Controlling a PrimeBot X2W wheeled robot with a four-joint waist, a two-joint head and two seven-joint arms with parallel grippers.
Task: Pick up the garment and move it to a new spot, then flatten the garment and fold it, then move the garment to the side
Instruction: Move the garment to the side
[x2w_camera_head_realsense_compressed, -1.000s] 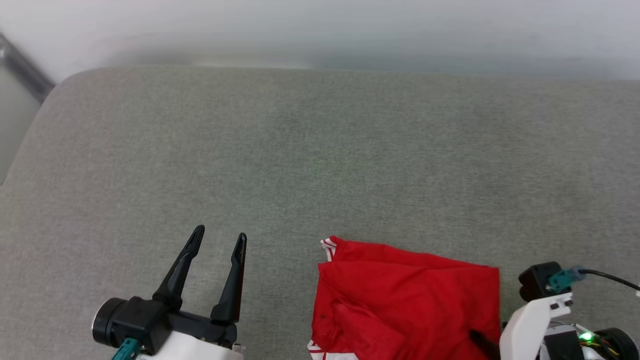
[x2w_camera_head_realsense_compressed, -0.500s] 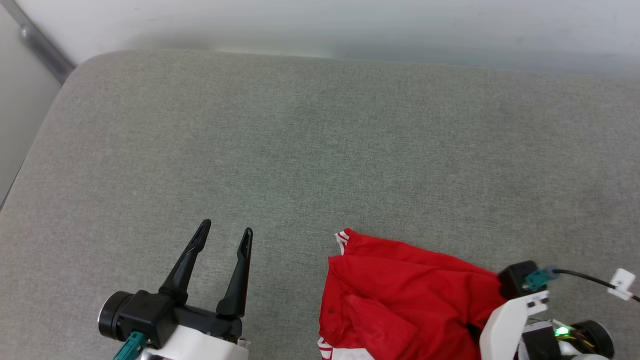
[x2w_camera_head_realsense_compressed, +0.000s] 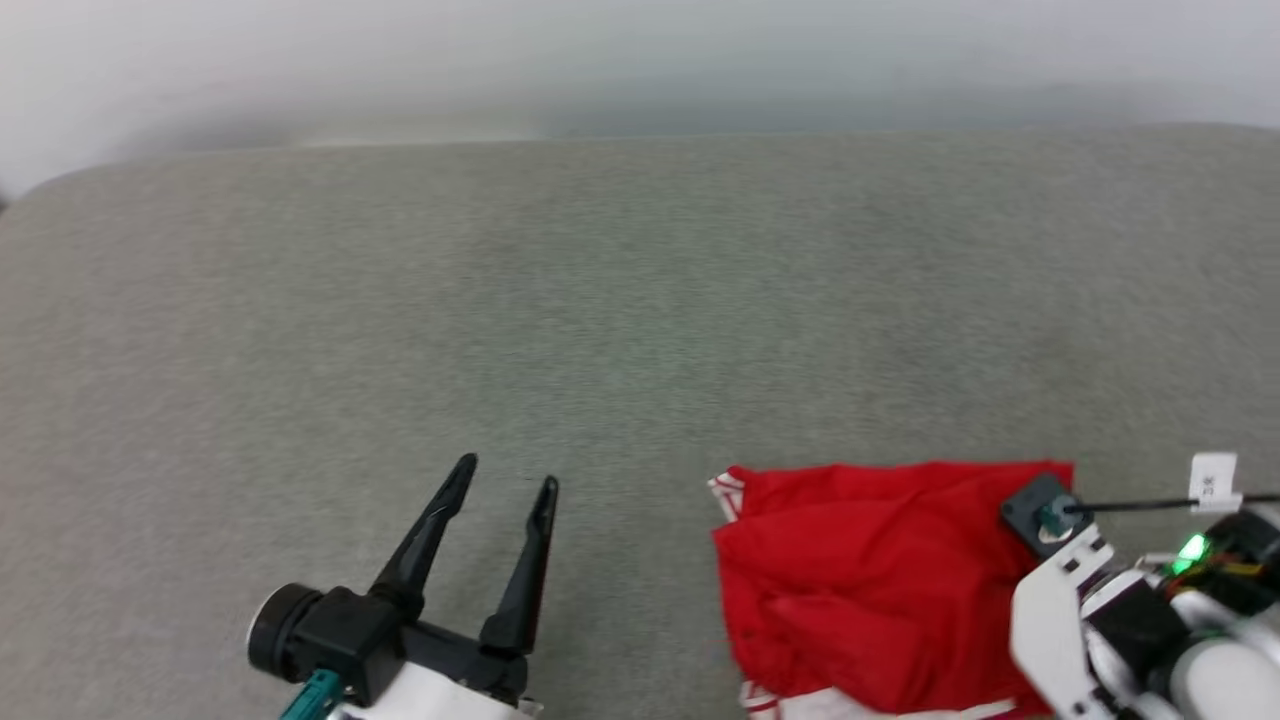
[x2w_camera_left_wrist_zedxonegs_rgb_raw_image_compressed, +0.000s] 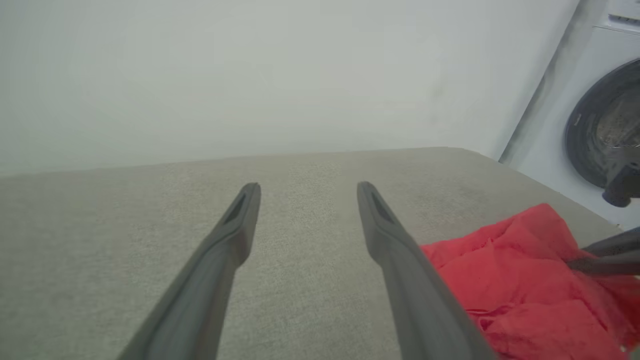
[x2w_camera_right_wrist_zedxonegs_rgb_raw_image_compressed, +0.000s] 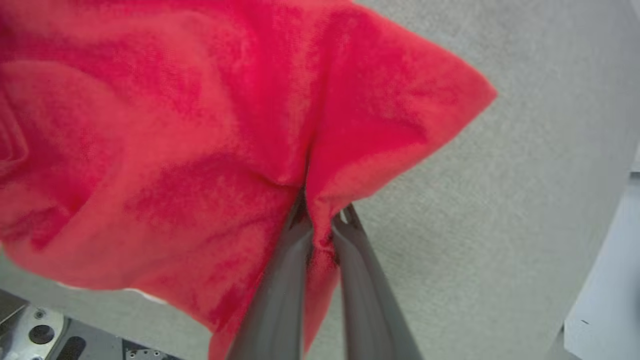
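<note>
The garment (x2w_camera_head_realsense_compressed: 870, 570), a crumpled red jersey with red-and-white stripe trim at its edges, lies on the near right of the grey cushion (x2w_camera_head_realsense_compressed: 600, 300). In the right wrist view my right gripper (x2w_camera_right_wrist_zedxonegs_rgb_raw_image_compressed: 320, 220) is shut on a pinched fold of the garment (x2w_camera_right_wrist_zedxonegs_rgb_raw_image_compressed: 175, 125) near its right corner. My right wrist (x2w_camera_head_realsense_compressed: 1060, 600) covers that spot in the head view. My left gripper (x2w_camera_head_realsense_compressed: 506, 476) stands open over bare cushion to the left of the garment, apart from it. From the left wrist, the left gripper (x2w_camera_left_wrist_zedxonegs_rgb_raw_image_compressed: 308, 187) shows nothing between its fingers, with the garment (x2w_camera_left_wrist_zedxonegs_rgb_raw_image_compressed: 505, 280) at the lower right.
The cushion's far edge meets a pale wall (x2w_camera_head_realsense_compressed: 640, 60). A white washing machine (x2w_camera_left_wrist_zedxonegs_rgb_raw_image_compressed: 605, 135) with a dark round door stands beyond the cushion's right end. Part of a metal base (x2w_camera_right_wrist_zedxonegs_rgb_raw_image_compressed: 40, 340) shows below the cushion's near edge.
My right gripper has shut on the garment's right edge, bunching the fabric there. The head camera has turned, shifting the whole picture. The left gripper stays open.
</note>
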